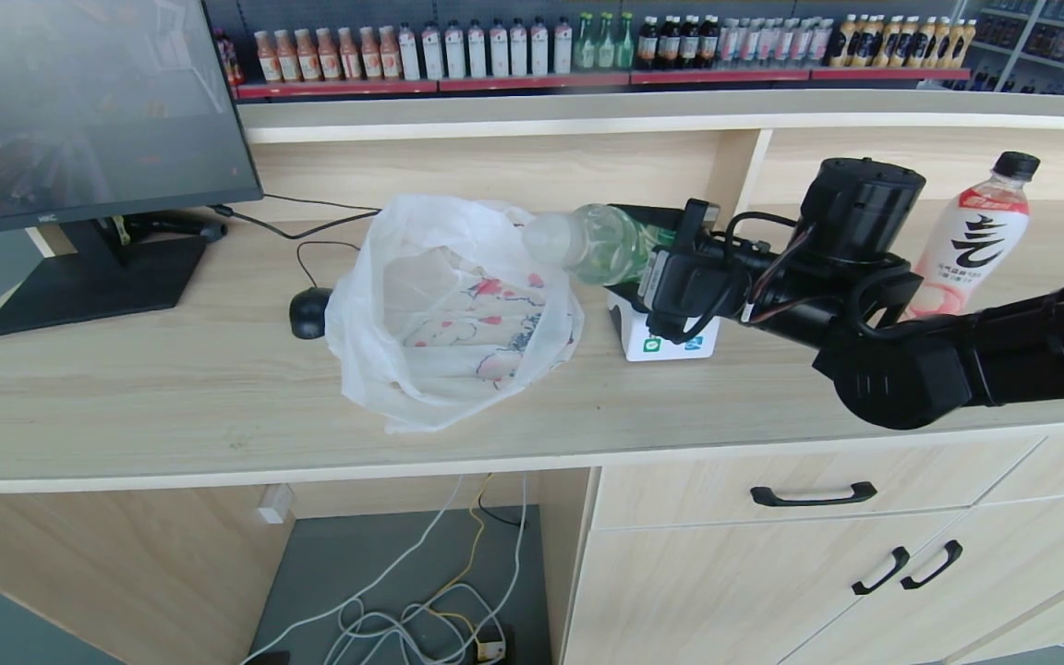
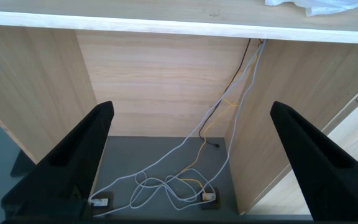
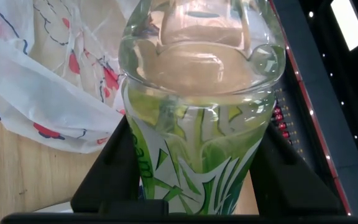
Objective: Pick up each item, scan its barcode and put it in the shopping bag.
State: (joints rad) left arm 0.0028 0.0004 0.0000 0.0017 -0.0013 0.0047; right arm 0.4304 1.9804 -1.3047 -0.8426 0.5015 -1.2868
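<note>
Bottle (image 1: 590, 242) beside shopping bag (image 1: 368, 356) rim

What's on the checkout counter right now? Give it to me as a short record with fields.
Held item: green-label bottle, lying sideways, narrower end toward the bag
Holder: right gripper, shut on it
Position: above the white scanner, next to the shopping bag
Bag: mouth open, resting on the counter
Waiting: peach drink bottle, upright at the right end
Other arm: left gripper, open, low in front of the counter's open bay
Also there: monitor, mouse
</note>
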